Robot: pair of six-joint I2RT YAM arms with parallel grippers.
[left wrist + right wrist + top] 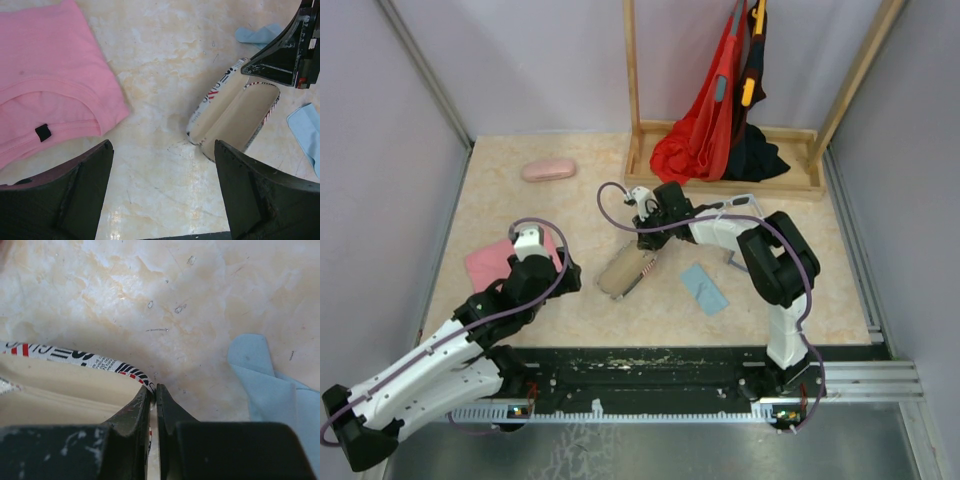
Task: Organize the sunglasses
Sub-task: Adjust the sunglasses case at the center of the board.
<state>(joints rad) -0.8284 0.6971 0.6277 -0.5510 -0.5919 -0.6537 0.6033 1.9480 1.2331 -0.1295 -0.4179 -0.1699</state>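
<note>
Open printed case [623,272] at centre (cream lining), pink garment [490,265] at nine o'clock, pink case [548,171] at ten, blue cloth [705,288] at four

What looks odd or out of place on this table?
A pink shirt lies on the left of the table, and it does not belong with glasses things. The printed case lies open, with nothing in the part that shows, while the right gripper pinches its rim.

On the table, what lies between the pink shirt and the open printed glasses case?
Nothing: bare marbled table separates the pink shirt from the open case, as the left wrist view shows. The open left pincer hangs over that stretch.
</note>
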